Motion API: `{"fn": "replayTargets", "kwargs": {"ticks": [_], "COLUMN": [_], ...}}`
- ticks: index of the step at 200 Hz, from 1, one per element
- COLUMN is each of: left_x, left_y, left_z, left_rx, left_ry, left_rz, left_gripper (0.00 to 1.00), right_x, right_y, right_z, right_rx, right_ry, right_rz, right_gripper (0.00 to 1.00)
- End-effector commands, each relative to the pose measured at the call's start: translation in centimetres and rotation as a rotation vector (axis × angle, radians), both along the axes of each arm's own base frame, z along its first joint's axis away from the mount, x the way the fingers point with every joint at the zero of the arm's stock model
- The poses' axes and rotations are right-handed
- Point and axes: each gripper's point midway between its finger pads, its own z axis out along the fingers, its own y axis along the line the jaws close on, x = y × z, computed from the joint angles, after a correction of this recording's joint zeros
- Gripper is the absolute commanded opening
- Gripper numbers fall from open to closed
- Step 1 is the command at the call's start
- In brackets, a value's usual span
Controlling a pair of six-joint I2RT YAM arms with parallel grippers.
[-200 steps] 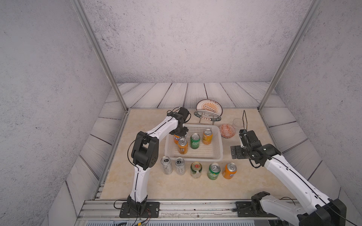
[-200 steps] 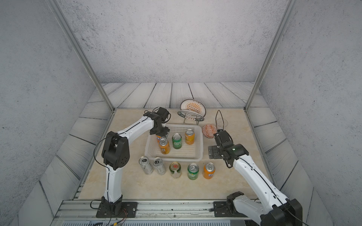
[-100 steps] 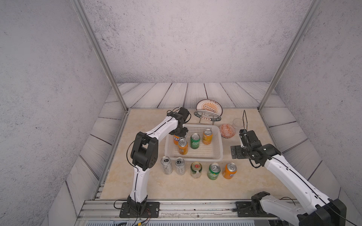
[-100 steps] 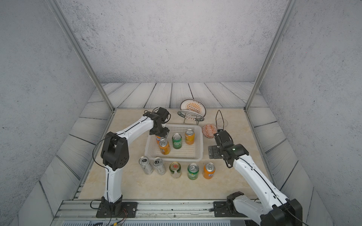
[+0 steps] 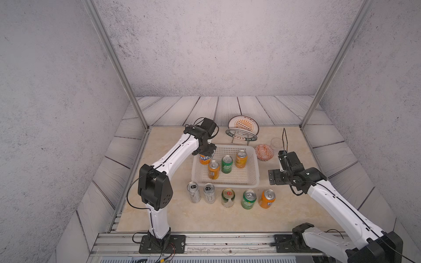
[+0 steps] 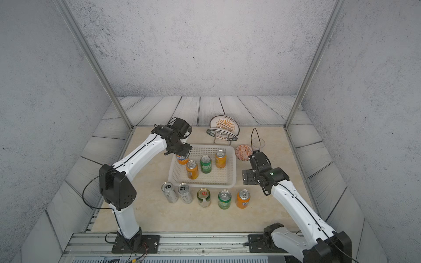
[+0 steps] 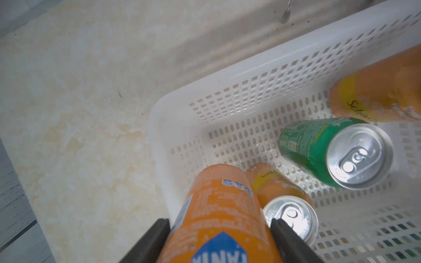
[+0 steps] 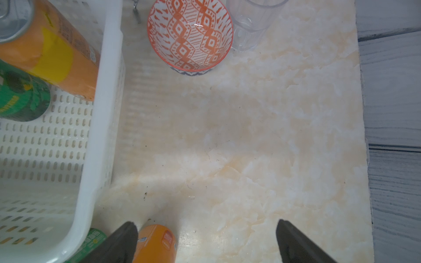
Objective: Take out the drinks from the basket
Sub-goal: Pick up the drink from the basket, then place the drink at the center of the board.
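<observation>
1. L gripper [image 7: 219, 227] clamps upright orange can [image 7: 218, 205] by its sides at basket's [image 5: 227, 184] far-left corner, already lifting it up and to the left.
2. 3 other cans [image 5: 227, 164] wait inside; 5 cans [image 5: 228, 197] line worktop [image 5: 182, 216], near side.
3. R gripper [image 8: 205, 227] spread wide, empty, right of basket.

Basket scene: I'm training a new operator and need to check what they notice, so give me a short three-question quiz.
1. True or false: the right gripper holds a can.
2. How many cans stand on the table in front of the basket?
3. The left gripper grips: A) a silver can, B) an orange can, C) nothing.
Key: 1 false, it is open and empty; 2 five; 3 B.
</observation>
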Motion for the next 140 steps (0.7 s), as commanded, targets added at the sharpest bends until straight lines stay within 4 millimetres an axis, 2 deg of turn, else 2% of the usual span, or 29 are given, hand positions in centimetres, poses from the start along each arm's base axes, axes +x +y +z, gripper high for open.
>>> {"fn": "replayTargets", "kwargs": {"ticks": [1,63,98,140], "left_x": [-1.2,-3.9,-6.0,-9.4], "left_y": [0.4,3.1,4.8,6.5], "left_z": [4.1,8.6,10.1,11.6], "left_rx": [-0.025,-0.019,-0.004,-0.04], "left_ry": [-0.07,-0.166,-0.173,-0.172], "left_rz": [-0.025,-0.013,0.0,0.015], "left_gripper": [0.62,0.63,0.63,0.63], "right_x": [-0.2,-0.2,-0.2,-0.2], "right_y": [-0.4,-0.4,-0.4,-0.4], "right_z": [0.1,0.1,0.1,0.0], "right_rx": [-0.006,-0.008,-0.01,-0.008], "right_ry": [-0.009,-0.008,-0.005,-0.003], "right_rz": [-0.006,-0.007,-0.007,-0.007], "right_gripper": [1.0,1.0,0.99,1.0]}}
